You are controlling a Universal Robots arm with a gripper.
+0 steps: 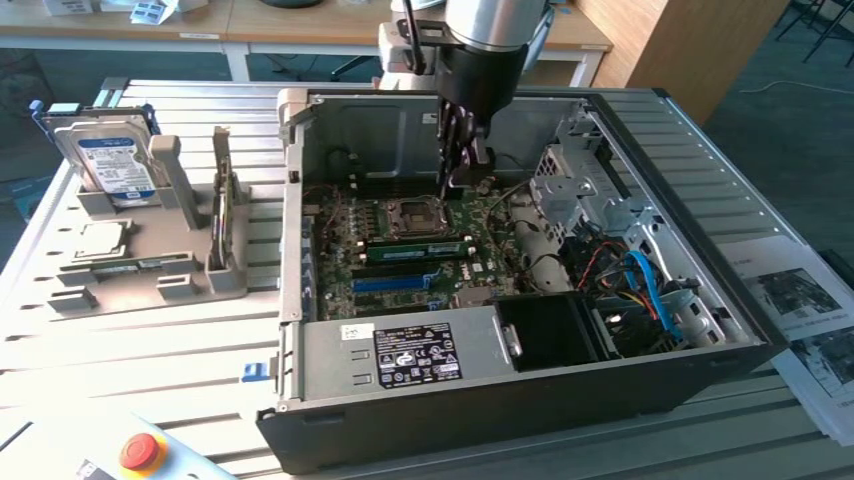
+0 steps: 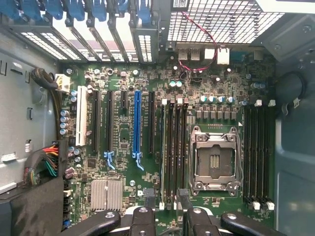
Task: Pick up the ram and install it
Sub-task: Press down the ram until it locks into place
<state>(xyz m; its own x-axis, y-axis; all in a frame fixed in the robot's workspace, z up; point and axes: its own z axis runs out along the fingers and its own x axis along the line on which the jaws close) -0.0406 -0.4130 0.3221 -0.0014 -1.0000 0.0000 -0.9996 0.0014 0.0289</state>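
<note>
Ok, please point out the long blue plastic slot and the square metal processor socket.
long blue plastic slot (image 2: 137, 123): wrist view, its middle.
square metal processor socket (image 2: 215, 161): wrist view, its centre.

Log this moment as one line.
gripper: open, empty | position: above memory slots beside processor socket | ram: seated in one

Open case (image 1: 288, 200): clear above gripper (image 1: 461, 182); motherboard (image 2: 118, 78) close beneath; metal wall (image 1: 360, 130) just beyond; drive cage (image 1: 587, 190) beside; power supply (image 1: 400, 355) well apart.
</note>
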